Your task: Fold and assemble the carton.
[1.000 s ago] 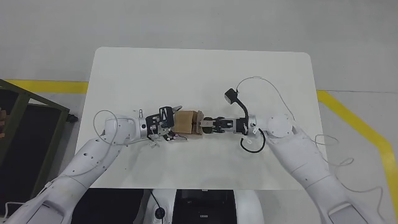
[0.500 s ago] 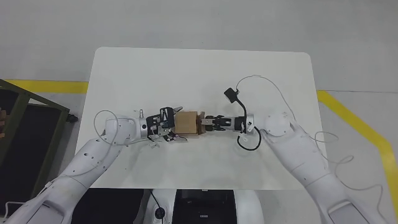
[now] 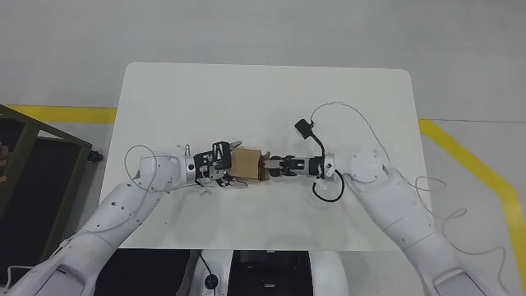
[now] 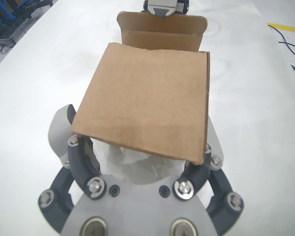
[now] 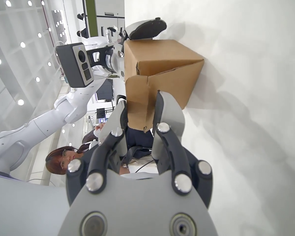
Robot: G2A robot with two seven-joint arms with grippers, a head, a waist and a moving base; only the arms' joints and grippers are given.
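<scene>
the right pincer [image 5: 141,98] is at the end flap [image 5: 137,87] of the carton [image 3: 245,164], its left end between the open fingers of the left pincer [image 4: 137,119] near the bench's [image 3: 329,99] middle, where a hard fold could tear the flap or wrench it loose.

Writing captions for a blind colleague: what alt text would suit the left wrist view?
A brown carton on a white table, its near end between the left gripper's open fingers. At the far end, the right gripper has its fingers part open at the carton's raised flap.
</scene>
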